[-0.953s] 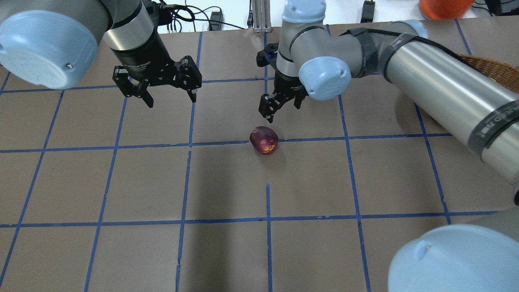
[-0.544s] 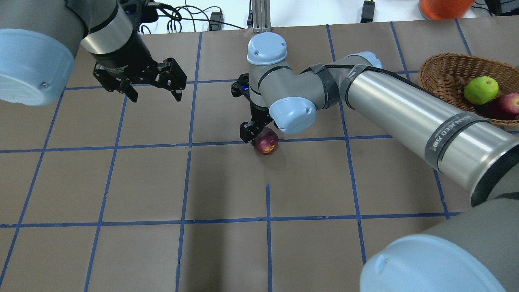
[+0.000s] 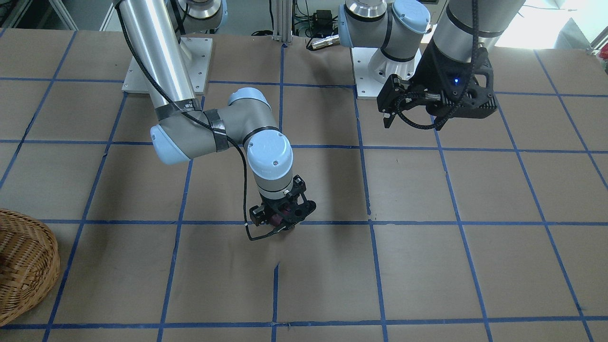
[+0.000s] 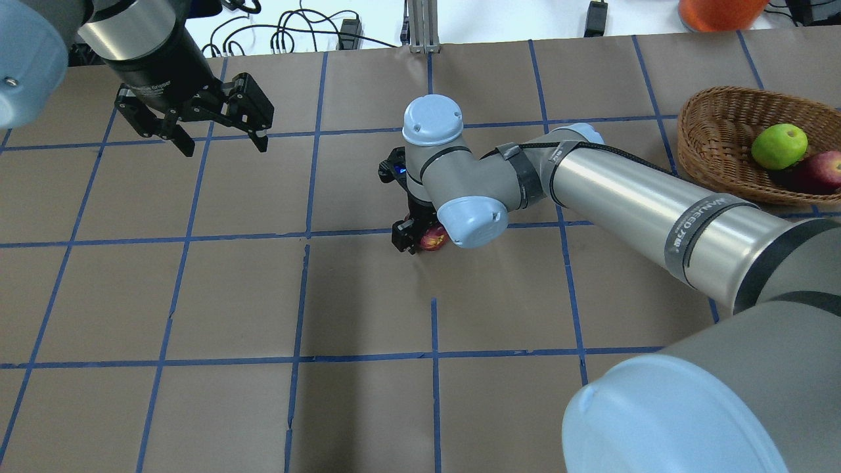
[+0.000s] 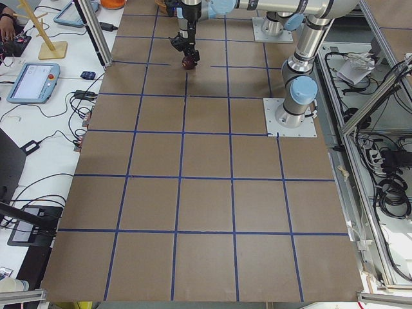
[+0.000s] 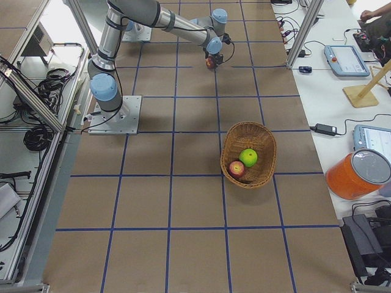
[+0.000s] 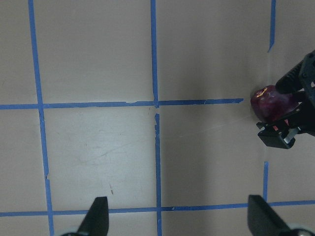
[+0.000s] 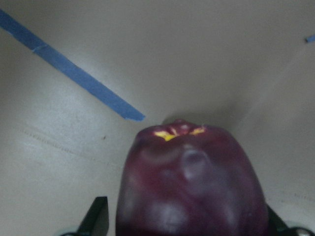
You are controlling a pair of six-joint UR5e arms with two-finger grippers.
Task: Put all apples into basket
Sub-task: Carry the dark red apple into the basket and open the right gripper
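The dark maroon apple lies on the table near the middle, on a blue tape line. My right gripper is lowered over it, with the jaws open on either side; the right wrist view shows the apple filling the gap between the fingers. The wicker basket stands at the far right and holds the green apple and the red apple. My left gripper is open and empty, raised over the far left; its wrist view shows the maroon apple to the right.
An orange container and cables lie beyond the table's far edge. The arm bases are bolted to the table on the robot's side. Blue tape divides the brown table into squares.
My right gripper has come down from just behind the maroon apple to straddle it. My left arm has drawn back toward the far left. The apple has not moved.
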